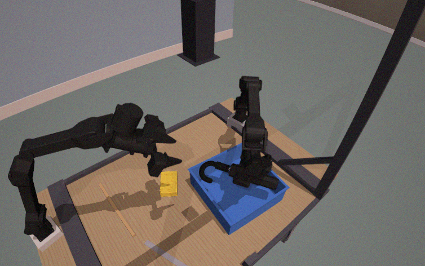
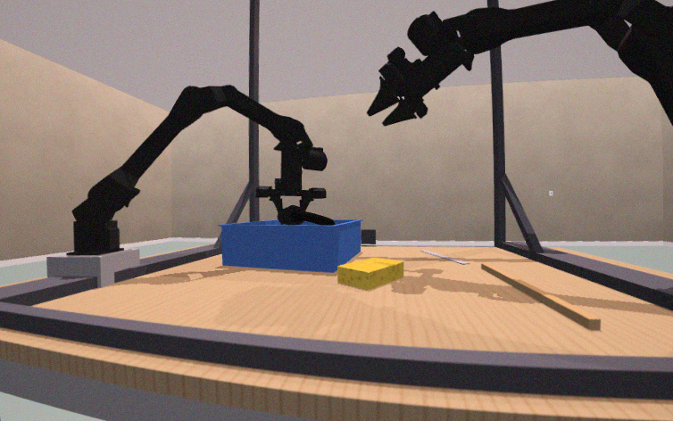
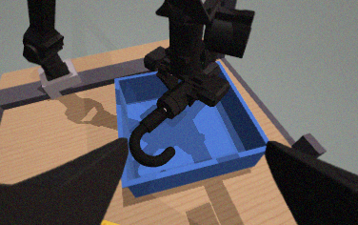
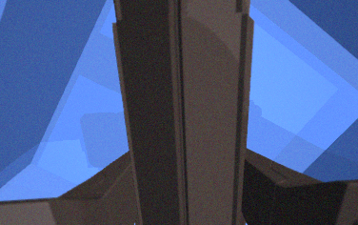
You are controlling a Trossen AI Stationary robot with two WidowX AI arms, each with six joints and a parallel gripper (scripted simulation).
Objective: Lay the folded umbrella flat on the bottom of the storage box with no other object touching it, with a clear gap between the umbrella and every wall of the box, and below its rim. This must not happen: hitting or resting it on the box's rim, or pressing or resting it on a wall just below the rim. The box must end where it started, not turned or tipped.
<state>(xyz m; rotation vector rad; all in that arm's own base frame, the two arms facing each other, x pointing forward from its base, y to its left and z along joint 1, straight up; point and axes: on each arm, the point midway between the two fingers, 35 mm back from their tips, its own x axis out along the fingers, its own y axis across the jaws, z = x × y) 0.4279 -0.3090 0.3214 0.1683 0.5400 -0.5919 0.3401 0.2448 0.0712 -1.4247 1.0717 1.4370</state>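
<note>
The folded black umbrella (image 1: 234, 173) has a hooked handle (image 1: 207, 172). My right gripper (image 1: 249, 171) is shut on its body and holds it roughly level over the blue storage box (image 1: 238, 195), at about rim height in the exterior view (image 2: 303, 217). The hook hangs close to the box's left corner in the left wrist view (image 3: 149, 149). The right wrist view shows the umbrella body (image 4: 183, 110) between my fingers above the blue box floor (image 4: 295, 91). My left gripper (image 1: 171, 150) is open and empty, high above the table, left of the box.
A yellow sponge (image 1: 168, 183) lies on the table just left of the box. A thin wooden stick (image 1: 116, 209) and a grey strip (image 1: 163, 252) lie further off. A dark frame post (image 1: 370, 97) rises at the table's right corner.
</note>
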